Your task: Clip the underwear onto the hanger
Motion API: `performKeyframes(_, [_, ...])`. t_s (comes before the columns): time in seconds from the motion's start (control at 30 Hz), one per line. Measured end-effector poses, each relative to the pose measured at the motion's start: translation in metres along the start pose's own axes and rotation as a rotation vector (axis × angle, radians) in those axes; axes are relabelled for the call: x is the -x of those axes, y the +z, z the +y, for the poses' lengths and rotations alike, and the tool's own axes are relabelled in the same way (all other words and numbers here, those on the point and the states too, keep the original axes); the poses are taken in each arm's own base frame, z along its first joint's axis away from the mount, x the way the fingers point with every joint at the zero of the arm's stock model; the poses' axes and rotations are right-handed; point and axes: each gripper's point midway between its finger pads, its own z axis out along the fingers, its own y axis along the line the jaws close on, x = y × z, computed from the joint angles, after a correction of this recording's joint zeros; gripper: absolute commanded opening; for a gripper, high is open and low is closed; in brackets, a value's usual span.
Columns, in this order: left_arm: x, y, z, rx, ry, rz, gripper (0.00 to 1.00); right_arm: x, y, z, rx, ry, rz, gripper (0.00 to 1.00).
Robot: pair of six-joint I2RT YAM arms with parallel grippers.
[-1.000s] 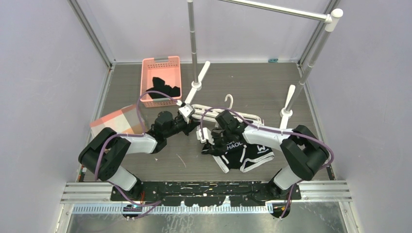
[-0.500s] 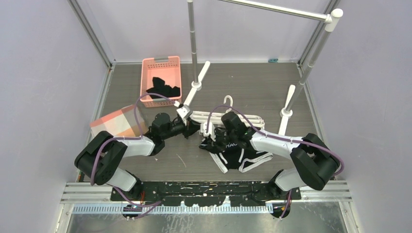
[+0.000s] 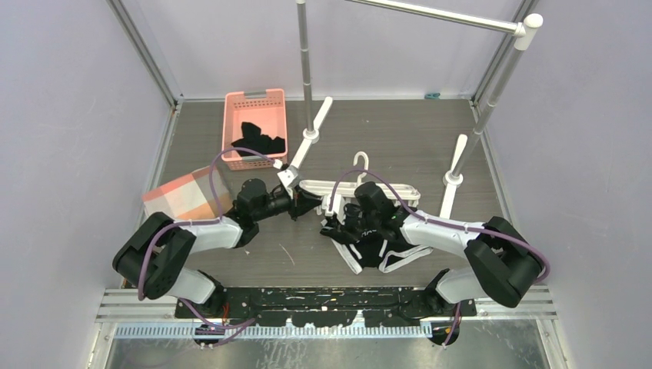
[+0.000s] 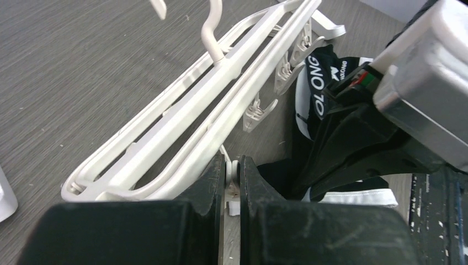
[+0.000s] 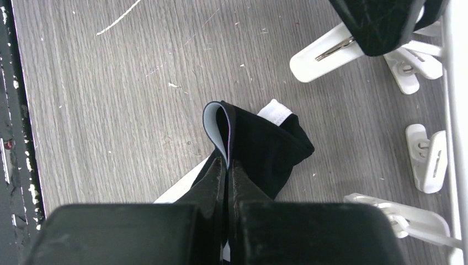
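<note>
Left pincer (image 3: 311,206) (image 4: 232,168): jaws drawn narrow, nipping a small white clip (image 5: 325,58) that belongs to the white plastic drying hanger (image 3: 314,187) (image 4: 221,105).
Right pincer (image 3: 340,225) (image 5: 226,165): jaws pressed together on a folded edge of the black boxer briefs with white piping and white lettering (image 3: 377,250) (image 5: 265,143).
Briefs: the pinched fold stands up just past the right pincer's tips. The rest trails back under that pincer onto the grey wood-grain table (image 3: 430,146). In the left wrist view the lettered waistband (image 4: 317,77) sits just to the right of the left pincer's tips.
Hanger: held up off the table at its left end, running ahead of the left pincer, with its hook on the far side. Its row of clips lies just beyond the right pincer's tips.
Fold and clip: near each other but apart; the fabric is in no clip.
Pink plastic basket (image 3: 254,104): well beyond the left pincer, holding plain black garments (image 3: 261,140).
Grey metal rail stand (image 3: 306,61): past both pincers, on the far side of the hanger.
Orange checked cloth (image 3: 184,196): well out to the left pincer's left.
</note>
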Motion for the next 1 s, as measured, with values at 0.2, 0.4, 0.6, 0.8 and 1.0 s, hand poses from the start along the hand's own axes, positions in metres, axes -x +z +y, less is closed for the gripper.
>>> performKeyframes(0.2, [0.008,-0.002,-0.013,-0.058,-0.013,-0.014,0.00,0.009,0.001,-0.004,-0.018,0.015,-0.034,0.01])
performKeyframes(0.4, [0.014,-0.005,-0.020,-0.091,-0.005,-0.025,0.00,0.016,0.001,-0.004,-0.016,0.022,-0.061,0.01])
performKeyframes(0.6, [0.013,-0.006,-0.025,-0.114,-0.017,-0.019,0.00,0.029,-0.004,-0.007,-0.042,0.006,-0.118,0.01])
performKeyframes(0.8, [0.013,-0.007,-0.029,-0.132,-0.032,-0.014,0.00,0.037,-0.006,-0.010,-0.060,-0.010,-0.148,0.01])
performKeyframes(1.0, [0.012,-0.007,-0.031,-0.144,-0.051,-0.011,0.00,0.028,0.000,-0.010,-0.049,-0.001,-0.121,0.01])
